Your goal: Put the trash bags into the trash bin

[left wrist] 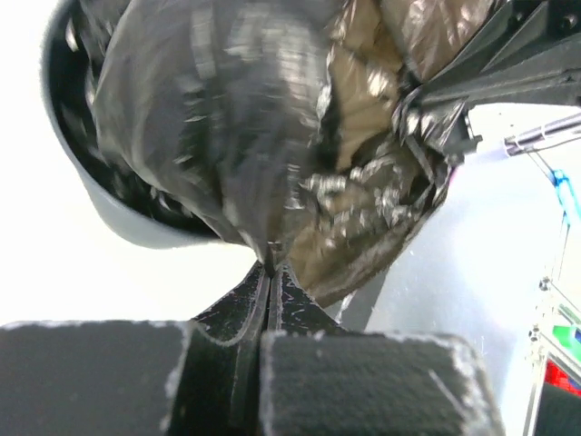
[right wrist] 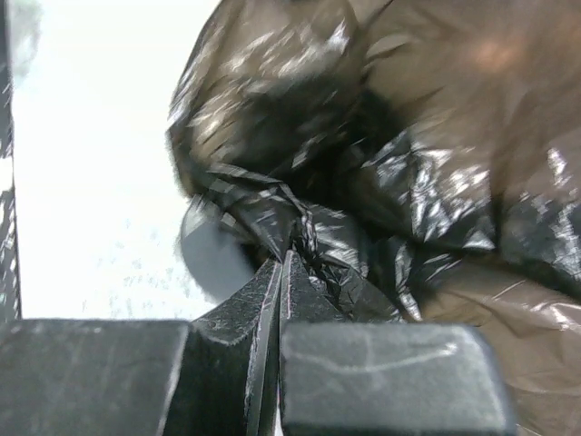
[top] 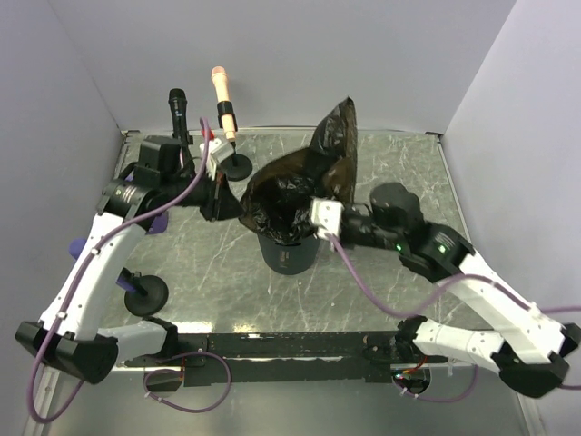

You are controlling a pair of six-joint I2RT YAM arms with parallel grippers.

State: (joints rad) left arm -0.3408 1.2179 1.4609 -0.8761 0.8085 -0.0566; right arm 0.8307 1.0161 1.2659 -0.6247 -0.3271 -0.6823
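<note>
Left claw [left wrist: 270, 272] fills the bottom of my wrist view, pinched tight on the trash bag [left wrist: 227, 136]; right claw [right wrist: 289, 259] is clamped on its crumpled edge too. From above, I see the bag draped over the trash bin [top: 289, 258], centre frame on the surface [top: 399, 291].

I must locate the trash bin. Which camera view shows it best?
The top view: the bin shows down to its base, with the bag over its mouth. The left wrist view gives only a curved piece of wall; the right wrist view almost nothing.
</note>
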